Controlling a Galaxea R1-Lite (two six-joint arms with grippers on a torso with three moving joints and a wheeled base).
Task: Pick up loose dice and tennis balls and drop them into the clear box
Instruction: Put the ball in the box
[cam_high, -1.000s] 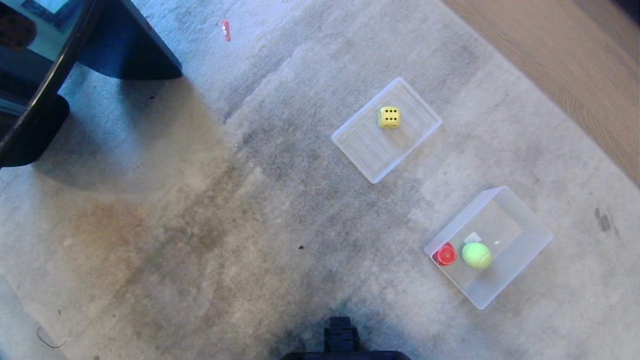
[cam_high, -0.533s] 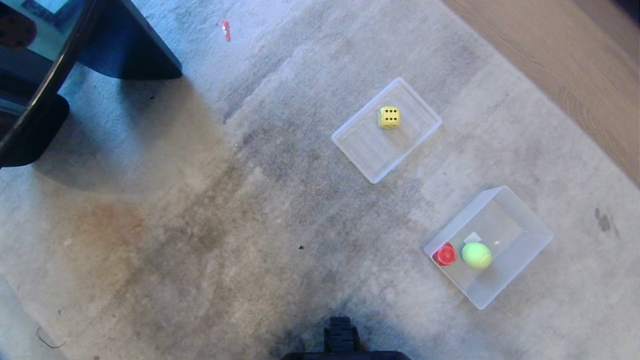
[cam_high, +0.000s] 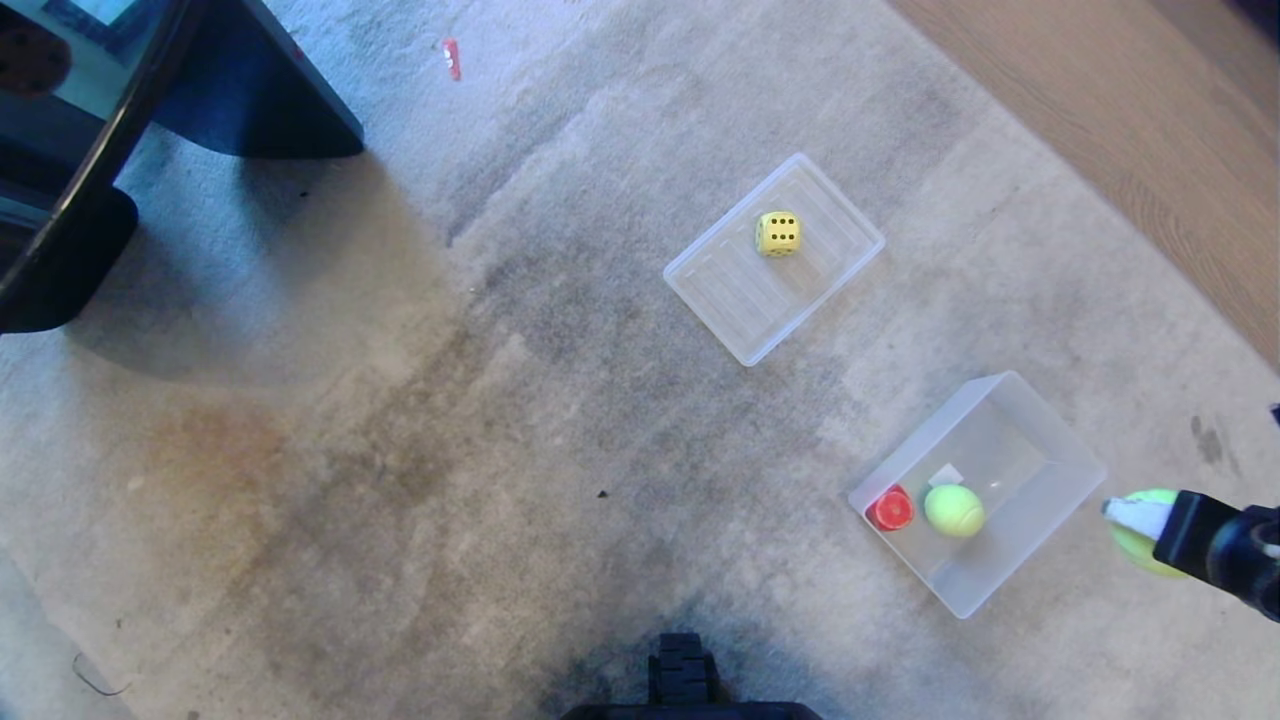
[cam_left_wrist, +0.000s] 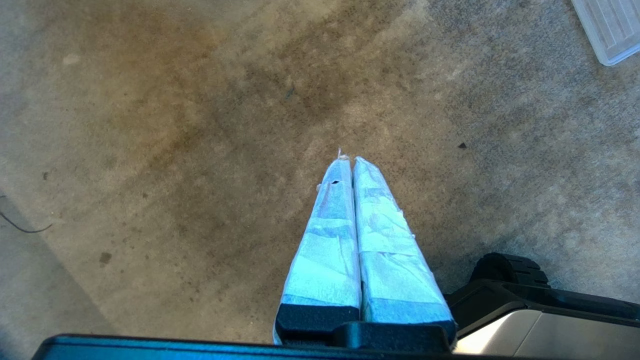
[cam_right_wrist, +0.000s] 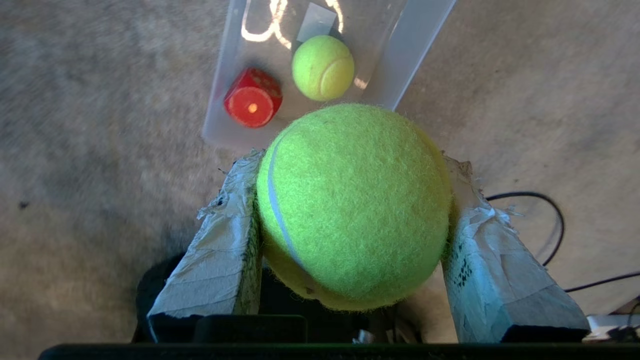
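Taped, pale-wrapped fingers of the right gripper clamp a fuzzy yellow-green tennis ball on two sides. In the head view this gripper enters at the right edge, ball just beside the clear box's outer wall and not over the opening.

Clear box, contents: second tennis ball and red die, side by side near one short wall; the rest of its bottom bare apart from a white label.

Ribbed clear lid: well apart from the box, on carpet, carrying the yellow die.

Wrist view only: black cables on the floor beside the right gripper.

Left gripper: fingers pressed together, empty, above bare stained carpet; a lid corner shows at that view's edge.

Dark furniture occupies the head view's far left corner; wood floor borders the carpet at far right.
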